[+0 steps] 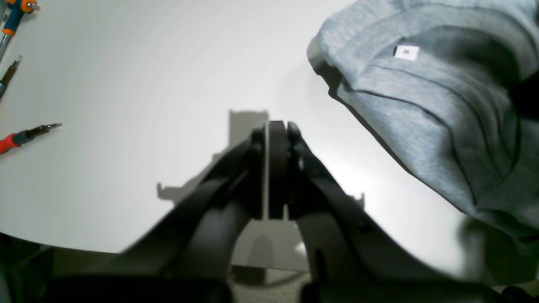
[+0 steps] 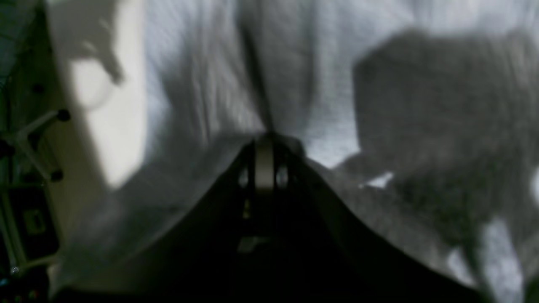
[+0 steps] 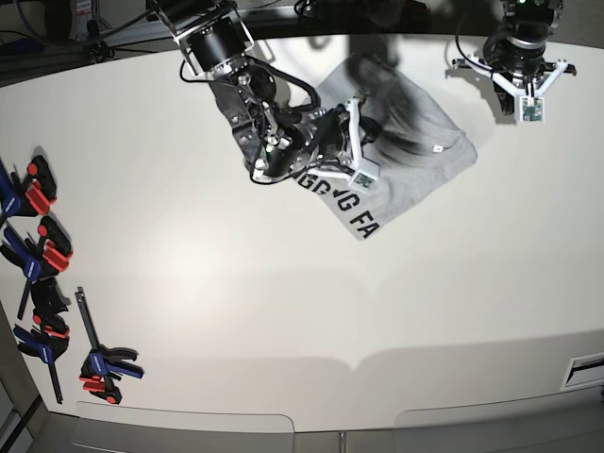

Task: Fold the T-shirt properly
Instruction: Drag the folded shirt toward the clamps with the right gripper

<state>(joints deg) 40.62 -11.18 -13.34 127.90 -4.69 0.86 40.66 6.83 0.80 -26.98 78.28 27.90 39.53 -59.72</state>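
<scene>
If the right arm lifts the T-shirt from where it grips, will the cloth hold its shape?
Probably not: the T-shirt lies in soft creases and folds, so it should drape and sag. Fabric bunches around the shut right gripper, suggesting it stretches rather than slides as one piece.

1. The T-shirt (image 1: 425, 109) is soft knitted cloth, heather grey, matt, with a small white label (image 1: 406, 53) that looks like paper or woven tape.
2. The table (image 3: 283, 311) has a smooth, pale surface with a soft sheen under the light.
3. The left gripper (image 1: 271, 126) looks like black plastic, smooth and a little glossy.
4. The clamps (image 3: 42, 255) have red and blue plastic parts.
5. The screwdrivers (image 1: 25, 135) have dark metal tips.
</scene>
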